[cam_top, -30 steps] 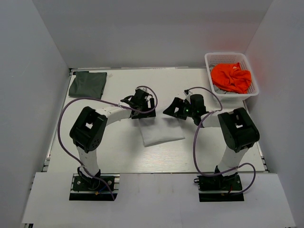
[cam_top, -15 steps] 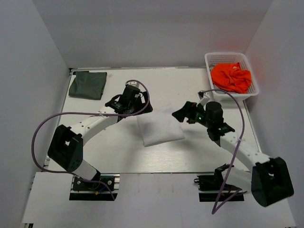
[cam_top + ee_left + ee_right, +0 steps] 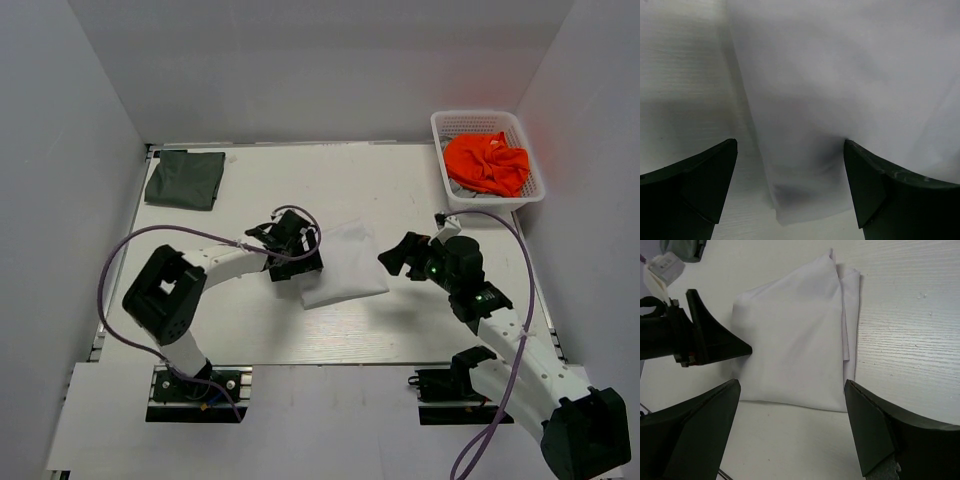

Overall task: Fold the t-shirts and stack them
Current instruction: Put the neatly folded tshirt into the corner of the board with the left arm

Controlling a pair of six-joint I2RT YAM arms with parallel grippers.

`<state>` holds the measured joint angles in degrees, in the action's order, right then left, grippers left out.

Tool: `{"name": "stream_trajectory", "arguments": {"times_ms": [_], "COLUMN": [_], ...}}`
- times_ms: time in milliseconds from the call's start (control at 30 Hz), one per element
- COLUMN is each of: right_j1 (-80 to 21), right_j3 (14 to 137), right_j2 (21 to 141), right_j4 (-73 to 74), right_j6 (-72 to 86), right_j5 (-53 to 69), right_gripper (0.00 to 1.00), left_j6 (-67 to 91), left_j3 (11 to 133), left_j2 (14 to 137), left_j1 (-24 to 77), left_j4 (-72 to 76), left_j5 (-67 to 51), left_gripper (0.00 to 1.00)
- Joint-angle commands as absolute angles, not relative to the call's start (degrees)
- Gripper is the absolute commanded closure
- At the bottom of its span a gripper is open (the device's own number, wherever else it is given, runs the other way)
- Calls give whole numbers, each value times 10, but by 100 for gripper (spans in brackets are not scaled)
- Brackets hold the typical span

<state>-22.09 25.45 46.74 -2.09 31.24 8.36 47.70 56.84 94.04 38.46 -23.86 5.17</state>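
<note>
White t-shirt [image 3: 340, 262]: folded, lying mid-table.
Dark grey-green t-shirt [image 3: 185, 178]: folded, far-left corner; likely the stack base.
Left gripper [image 3: 300, 262]: spread wide and empty, low at the white shirt's left edge. Probably lining up a grab.
Right gripper [image 3: 393, 258]: spread and empty, just right of the shirt, off the cloth.

Pale wood-grain desk [image 3: 400, 190], boxed by plain grey-white walls [image 3: 320, 70] at back, left and right. White board [image 3: 330, 425] along near edge. Soft, even light.
</note>
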Motion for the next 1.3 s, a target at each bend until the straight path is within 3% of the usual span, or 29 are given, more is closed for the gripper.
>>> {"name": "stream_trajectory", "arguments": {"times_ms": [0, 167, 333, 400, 467, 700, 933, 1167, 1267], "right_j1": [-219, -217, -218, -217, -217, -217, -218, -216, -217], "right_j3": [252, 247, 242, 238, 239, 241, 254, 268, 281], "right_j2": [475, 476, 466, 460, 460, 461, 482, 523, 542], "right_j4": [-14, -8, -9, -11, -11, -10, -1, -1, -1], "right_j6": [304, 301, 298, 297, 301, 301, 290, 279, 279], "right_j5": [79, 82, 65, 62, 59, 47, 37, 18, 19], "right_gripper": [10, 10, 10, 10, 10, 10, 10, 10, 10], "left_j6": [494, 501, 501, 496, 496, 396, 156, -54, -94], "left_j3": [558, 569, 610, 629, 661, 813, 806, 777, 802], "left_j2": [982, 1034, 1072, 1084, 1100, 1129, 1061, 1014, 1029], "left_j1": [395, 415, 434, 439, 439, 425, 376, 296, 257], "left_j4": [-236, -243, -290, -316, -358, -491, -341, -170, -164], "left_j5": [43, 48, 90, 136, 196, 395, 454, 429, 411], "left_gripper": [4, 21, 61, 70, 98, 100, 100, 100, 100]}}
